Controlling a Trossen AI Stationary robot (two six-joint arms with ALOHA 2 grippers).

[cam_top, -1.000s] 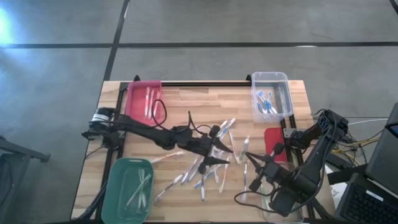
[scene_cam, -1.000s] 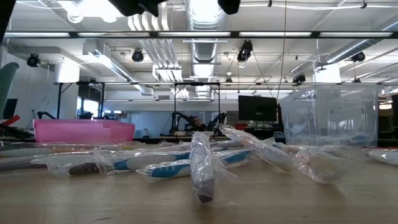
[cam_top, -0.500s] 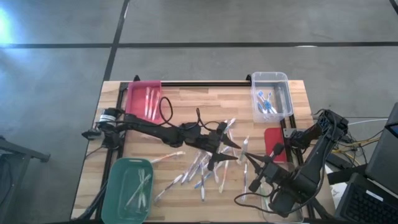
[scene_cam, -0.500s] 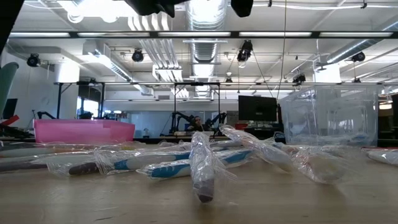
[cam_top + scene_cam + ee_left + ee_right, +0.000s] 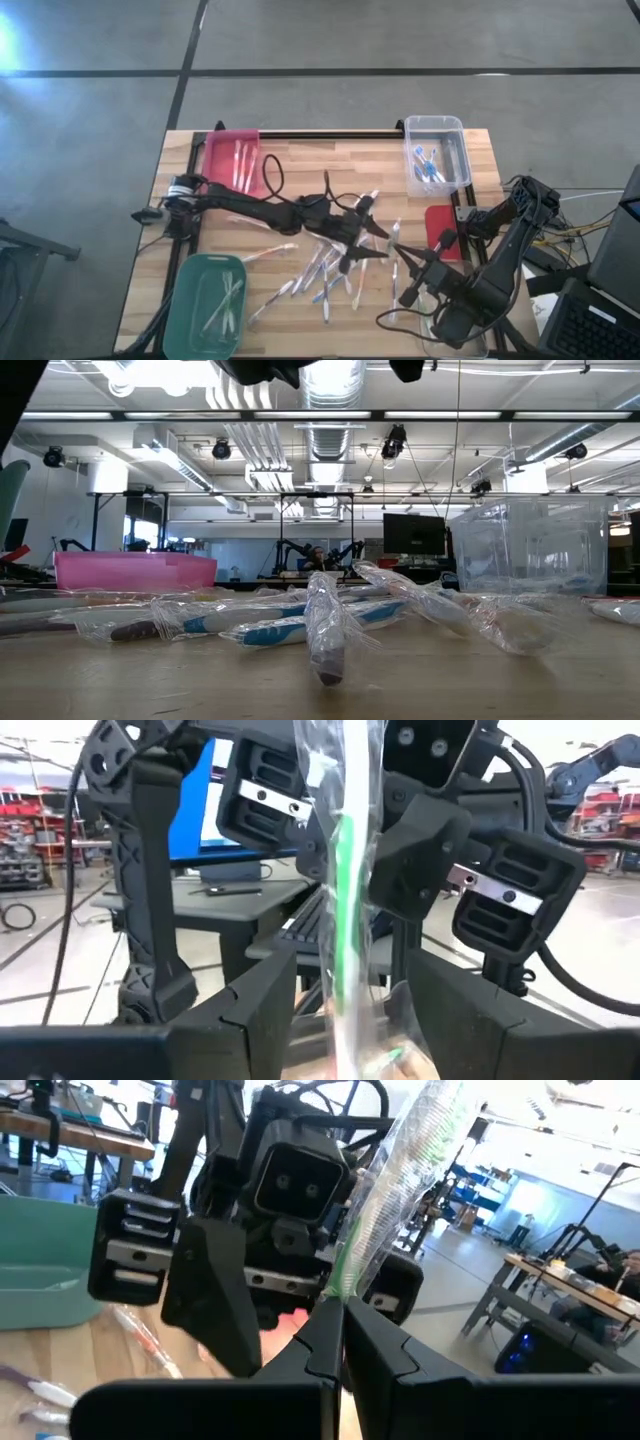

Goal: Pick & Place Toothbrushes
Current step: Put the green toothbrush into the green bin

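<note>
While the right gripper (image 5: 338,1312) is clenched on one end of a wrapped green toothbrush (image 5: 346,860) held up over the desk (image 5: 330,160), the left gripper (image 5: 345,988) stands released around it; if the right lets go before the left closes, the slick wrapper could slip through and the brush would drop. Counted: one desk, four bins (pink (image 5: 222,142), green (image 5: 190,290), two clear (image 5: 440,125)), and roughly a dozen loose toothbrushes (image 5: 325,272), too tangled for an exact tally
</note>
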